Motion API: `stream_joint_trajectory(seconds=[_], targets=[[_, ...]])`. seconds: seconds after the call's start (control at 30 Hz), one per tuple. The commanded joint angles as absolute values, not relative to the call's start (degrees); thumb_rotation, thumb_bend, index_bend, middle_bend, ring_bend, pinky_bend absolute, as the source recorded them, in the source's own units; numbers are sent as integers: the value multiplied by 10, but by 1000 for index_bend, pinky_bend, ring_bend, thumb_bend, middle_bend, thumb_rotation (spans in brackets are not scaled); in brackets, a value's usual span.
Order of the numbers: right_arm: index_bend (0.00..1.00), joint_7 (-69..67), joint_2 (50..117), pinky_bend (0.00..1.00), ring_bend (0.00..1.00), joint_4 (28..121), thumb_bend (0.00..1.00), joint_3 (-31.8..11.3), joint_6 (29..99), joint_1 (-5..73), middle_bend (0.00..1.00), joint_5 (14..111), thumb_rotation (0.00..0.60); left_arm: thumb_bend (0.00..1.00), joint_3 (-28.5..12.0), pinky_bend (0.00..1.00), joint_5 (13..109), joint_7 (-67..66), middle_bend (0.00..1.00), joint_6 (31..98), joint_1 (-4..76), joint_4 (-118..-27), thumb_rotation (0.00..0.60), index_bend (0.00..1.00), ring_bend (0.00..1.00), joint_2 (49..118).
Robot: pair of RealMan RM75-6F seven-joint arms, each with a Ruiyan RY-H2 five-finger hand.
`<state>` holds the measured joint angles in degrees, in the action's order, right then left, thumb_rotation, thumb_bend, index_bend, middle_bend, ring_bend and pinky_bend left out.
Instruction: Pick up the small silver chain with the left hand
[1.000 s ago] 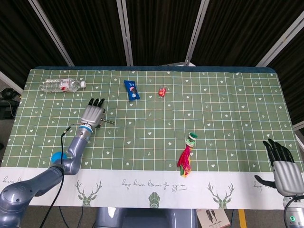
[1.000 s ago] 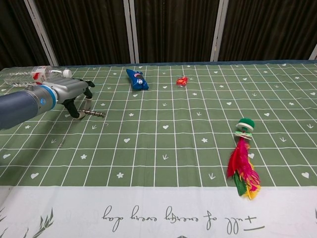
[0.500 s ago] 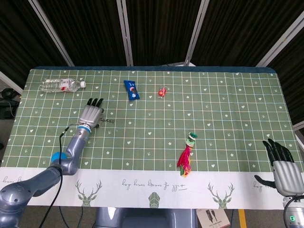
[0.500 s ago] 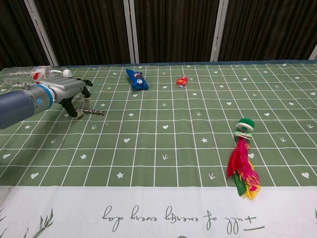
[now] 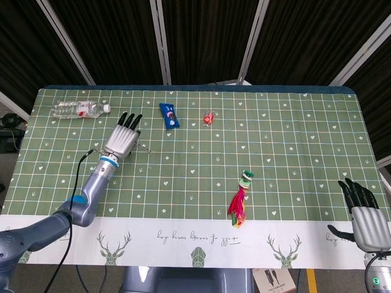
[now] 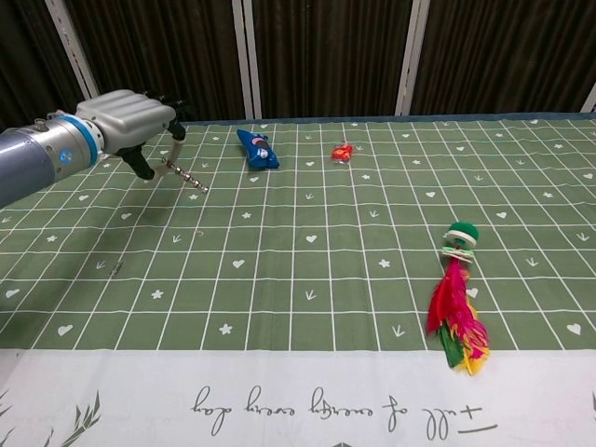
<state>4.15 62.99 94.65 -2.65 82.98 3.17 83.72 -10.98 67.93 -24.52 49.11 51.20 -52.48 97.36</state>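
the left hand (image 6: 126, 119) is up off the green grid-patterned tablecloth (image 6: 307, 270) and the small silver chain (image 6: 184, 174) hangs from it, clear in the chest view: fingers curled down around the upper end, the loose end slanting down and away from the palm without touching the cloth. in the head view the same hand (image 5: 121, 142) shows from its back, dark fingertips pointing towards the far edge of the cloth, and a thin glint of the chain (image 5: 144, 147) pokes out on the side facing the blue snack packet (image 5: 170, 115).

by my read the pick-up itself is essentially done: the chain looks off the cloth and carried by the hand. what may be left is only to lift a little more and hold steady; the grip looks slight, just on one end, so a slip is the thing to watch.

taking the blue snack packet as marker: the clear plastic water bottle (image 5: 79, 109) lies well apart on the far side of the left hand from it, the small red wrapped sweet (image 5: 208, 118) lies near it on the other side, and the red, yellow and green feather shuttlecock (image 5: 240, 200) lies well apart towards the near edge.

the right hand (image 5: 364, 215) hovers far from the packet at the near corner, fingers straight and apart, holding nothing.
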Motion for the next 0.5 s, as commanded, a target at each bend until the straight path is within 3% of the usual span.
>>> stream_joint_trajectory(seconds=[0.03,0.5], targets=[[0,41,630,88,0,946,58,-26,830,31,0,838,600,492,-94,0,717,-254,0,525,506,-571,600,638,0,937],[0,46,631,88,0,945,58,-26,836,30,0,843,600,491,-20,0,848,-305,0,612,469,-698,600,639,0,816]])
